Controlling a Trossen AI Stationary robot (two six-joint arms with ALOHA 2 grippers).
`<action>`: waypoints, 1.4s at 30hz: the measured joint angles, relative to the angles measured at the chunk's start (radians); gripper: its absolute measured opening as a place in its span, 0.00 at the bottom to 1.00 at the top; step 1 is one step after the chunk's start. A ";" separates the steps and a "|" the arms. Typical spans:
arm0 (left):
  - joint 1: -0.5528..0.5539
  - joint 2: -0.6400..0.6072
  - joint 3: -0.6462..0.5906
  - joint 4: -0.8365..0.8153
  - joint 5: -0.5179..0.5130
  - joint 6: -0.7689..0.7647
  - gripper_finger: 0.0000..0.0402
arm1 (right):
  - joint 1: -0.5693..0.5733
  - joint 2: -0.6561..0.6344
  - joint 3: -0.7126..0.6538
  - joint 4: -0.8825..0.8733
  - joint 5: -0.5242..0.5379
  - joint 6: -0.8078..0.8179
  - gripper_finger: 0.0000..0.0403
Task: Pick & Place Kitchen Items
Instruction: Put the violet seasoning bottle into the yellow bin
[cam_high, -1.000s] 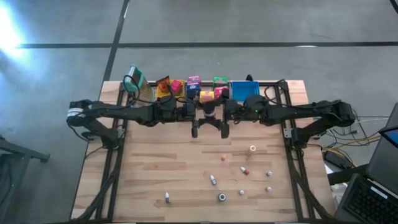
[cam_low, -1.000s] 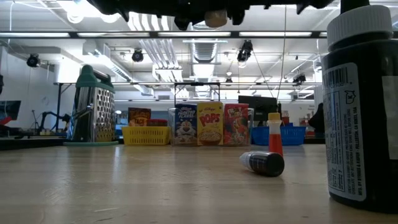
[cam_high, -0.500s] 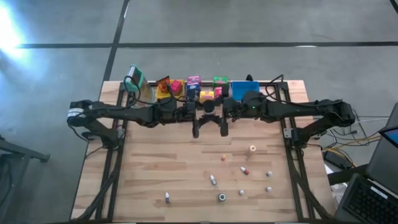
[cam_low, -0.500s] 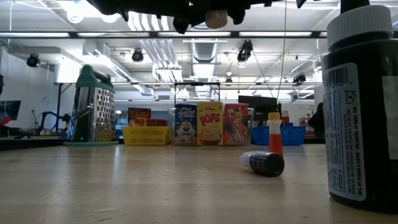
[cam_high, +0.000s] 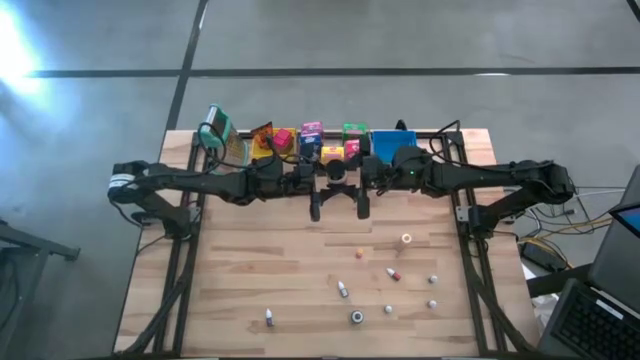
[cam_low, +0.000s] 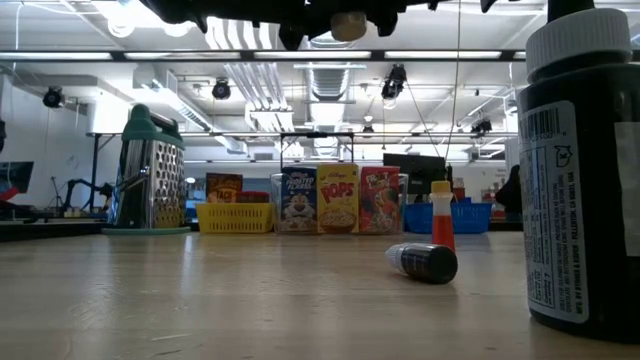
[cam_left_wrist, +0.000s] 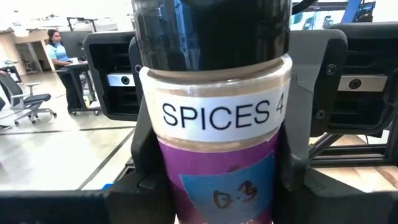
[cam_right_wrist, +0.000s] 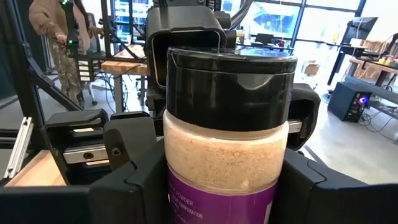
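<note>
The room is bright from ceiling strip lights (cam_low: 90, 55). A white glare spot lies on the floor (cam_high: 20, 45) at the high view's left edge. The near dark bottle (cam_low: 580, 170) looks soft, shadows stay faint

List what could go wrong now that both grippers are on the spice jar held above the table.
1. The left gripper and the right gripper both clamp the spice jar in mid-air. If one lets go before the other's hold is firm, the jar may drop.
2. If either arm pulls away while both are clamped, the jar could twist or slip.
3. A falling jar would likely scatter the small bottles loose on the table.
</note>
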 joint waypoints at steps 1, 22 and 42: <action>0.000 0.000 0.000 -0.004 0.000 -0.001 0.47 | 0.000 0.000 0.000 -0.001 0.000 0.001 0.49; 0.009 -0.062 0.226 -0.723 -0.013 -0.063 0.77 | -0.006 -0.068 -0.003 -0.173 0.009 -0.013 0.45; 0.005 -0.078 0.451 -1.090 0.003 -0.141 0.77 | 0.014 0.023 -0.003 -0.214 -0.045 0.005 0.46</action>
